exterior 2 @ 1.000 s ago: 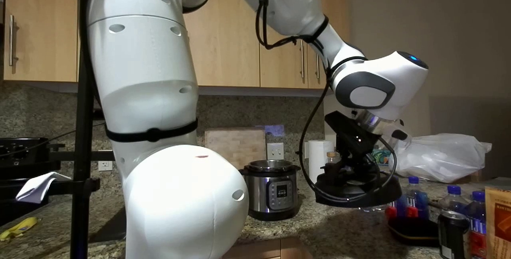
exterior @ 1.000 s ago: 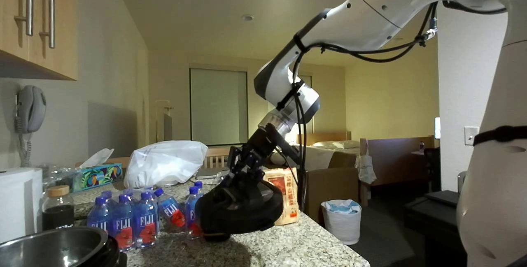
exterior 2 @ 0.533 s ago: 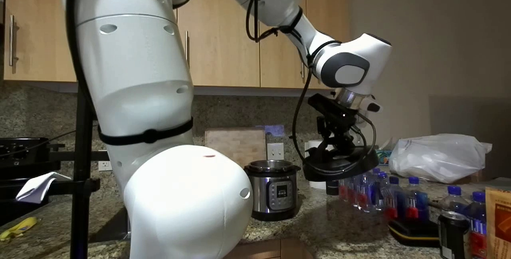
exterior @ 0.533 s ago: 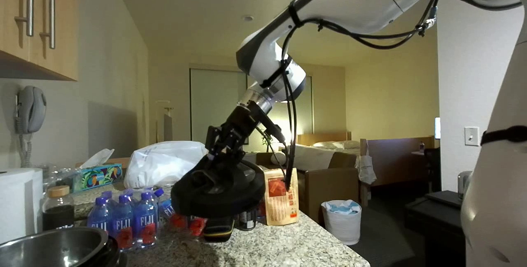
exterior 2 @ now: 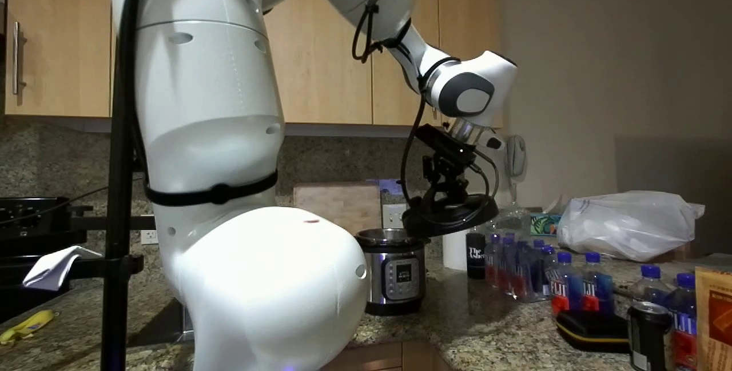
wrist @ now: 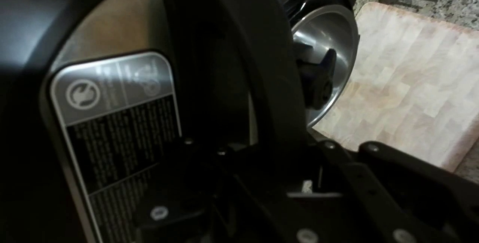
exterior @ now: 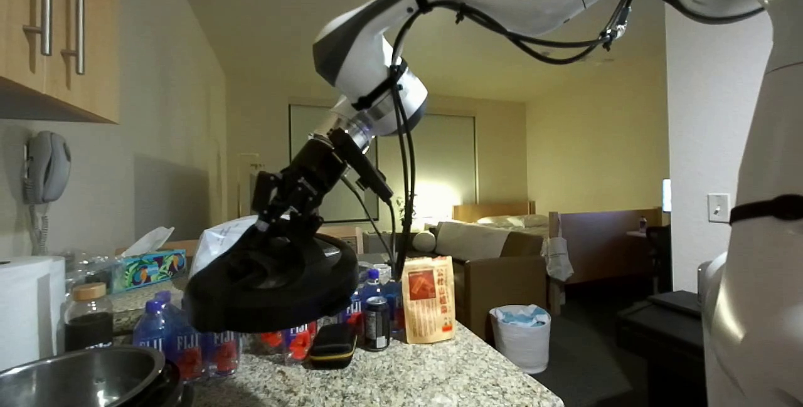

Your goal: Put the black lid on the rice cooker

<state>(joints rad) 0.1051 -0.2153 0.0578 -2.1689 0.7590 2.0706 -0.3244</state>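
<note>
Wrist view, upper right: the rice cooker (wrist: 327,35), uncovered. The claw (exterior 2: 450,190) — pinched tight — grips the tilted black lid (exterior 2: 449,224) by its top, right of centre in an exterior view. Likely mid-transfer; next calls for centring, levelling, lowering.

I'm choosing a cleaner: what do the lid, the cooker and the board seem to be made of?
Lid: black, probably plastic, satin by the soft highlight in the wrist view; the reflective inset beside its label looks like metal.
Cooker: apparently stainless steel, shiny, by its silvery reflections; the black base is possibly plastic.
Board: likely matte wood, by its patchwork of pale blocks.
</note>
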